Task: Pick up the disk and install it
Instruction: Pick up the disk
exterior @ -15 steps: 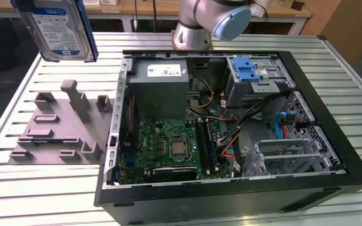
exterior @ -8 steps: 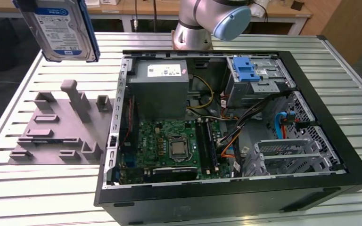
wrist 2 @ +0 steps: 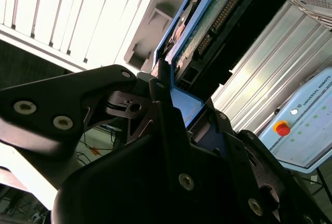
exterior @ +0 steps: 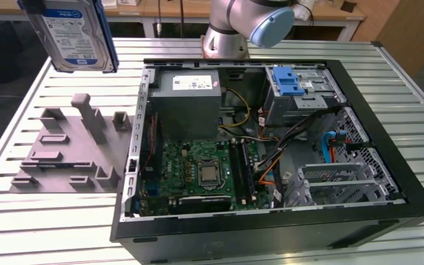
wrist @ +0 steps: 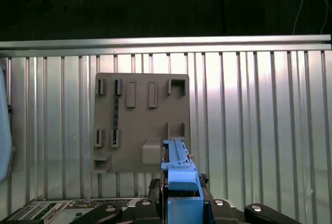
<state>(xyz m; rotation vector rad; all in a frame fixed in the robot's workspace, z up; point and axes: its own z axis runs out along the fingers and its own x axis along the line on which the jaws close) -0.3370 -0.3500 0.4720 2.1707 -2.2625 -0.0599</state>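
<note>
The pick-up half looks done and the carry is in hand. The disk point(exterior: 75, 36) hangs in the air at about eleven o'clock in the exterior view, label toward the camera, clear of the slatted surface point(exterior: 42, 221) and above the grey fixture point(exterior: 68, 146). In the second wrist view the pincer point(wrist 2: 179, 102) is closed on the disk's blue carrier frame. Its black fingers point(wrist 2: 158, 105) press either side of the plastic, and the drive's green board and connector point away from the wrist. The open computer case point(exterior: 388, 215) lies well apart from the disk, spreading from the centre toward four o'clock. Inside it, a drive bay with a blue latch point(exterior: 289, 83) sits near one o'clock and a bare metal cage point(exterior: 337, 179) near four o'clock; which of them should receive the disk I cannot tell. As I judge it, installing calls for bringing the disk over the case, squaring it to the bay's rails, and keeping it off the loose cables point(exterior: 271, 143).
</note>
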